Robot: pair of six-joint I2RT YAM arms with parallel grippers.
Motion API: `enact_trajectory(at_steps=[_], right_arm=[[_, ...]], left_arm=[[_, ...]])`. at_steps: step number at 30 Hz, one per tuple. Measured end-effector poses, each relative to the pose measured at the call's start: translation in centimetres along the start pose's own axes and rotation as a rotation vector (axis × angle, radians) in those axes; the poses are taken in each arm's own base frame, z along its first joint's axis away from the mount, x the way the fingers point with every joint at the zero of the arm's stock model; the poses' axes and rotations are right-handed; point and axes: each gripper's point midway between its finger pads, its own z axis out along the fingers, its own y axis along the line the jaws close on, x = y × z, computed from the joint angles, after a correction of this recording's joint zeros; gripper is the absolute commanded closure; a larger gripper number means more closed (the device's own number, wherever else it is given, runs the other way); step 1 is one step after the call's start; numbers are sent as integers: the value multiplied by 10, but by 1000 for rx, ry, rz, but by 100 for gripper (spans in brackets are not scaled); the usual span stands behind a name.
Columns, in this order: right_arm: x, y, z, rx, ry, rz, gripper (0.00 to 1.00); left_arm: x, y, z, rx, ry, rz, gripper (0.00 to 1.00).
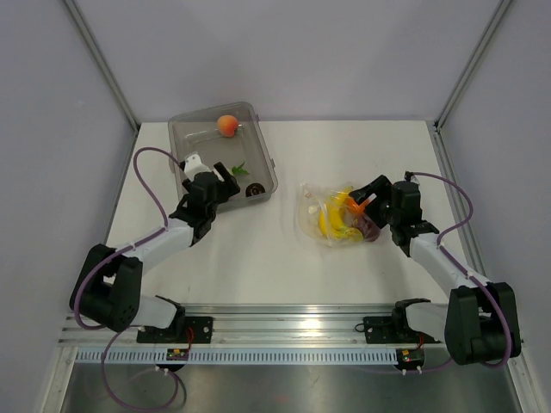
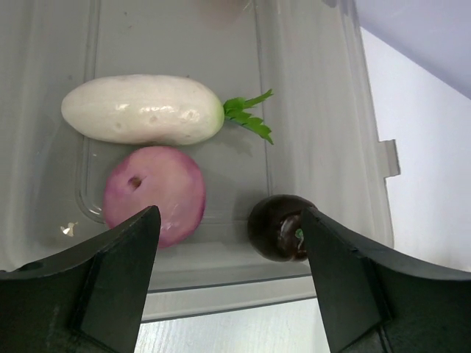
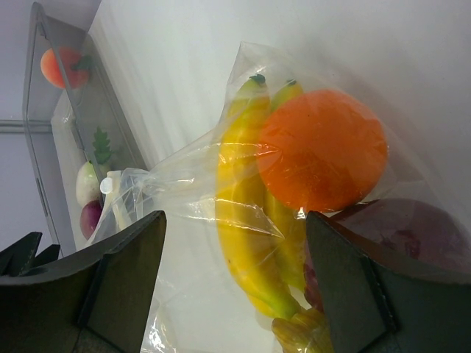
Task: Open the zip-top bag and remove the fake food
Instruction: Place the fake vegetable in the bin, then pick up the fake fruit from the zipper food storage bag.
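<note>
Sideways, zip-top bag [image 1: 312, 212] tapers toward tub [image 1: 200, 129]; left hand [image 2: 228, 229], right hand [image 3: 235, 222] open, empty.

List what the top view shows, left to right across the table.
Clear tub → zip-top bag → right gripper, at the bag's right edge. Left gripper omitted because it overlaps the tub.

Bright, even light here, shadows soft. Glare streaks the zip-top bag [image 3: 193, 193] ahead of the right fingers [image 3: 118, 283]; left fingers [image 2: 110, 283] loom dark, slightly blurred, nearest the lens.
</note>
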Motion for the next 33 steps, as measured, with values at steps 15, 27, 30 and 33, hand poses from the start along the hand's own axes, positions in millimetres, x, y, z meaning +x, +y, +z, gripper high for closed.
enact_trajectory(at_steps=[15, 27, 30, 33], right_arm=[[-2, 3, -2, -10, -8, -1, 16], [-3, 2, -2, -4, -14, -2, 15], [-4, 1, -2, 0, -20, -1, 16], [-4, 1, -2, 0, -21, -1, 16]], left_arm=[[14, -85, -72, 327, -13, 74, 28], [51, -122, -88, 535, 109, 265, 28], [59, -126, -90, 576, 125, 319, 29], [68, -134, -91, 616, 140, 383, 32]])
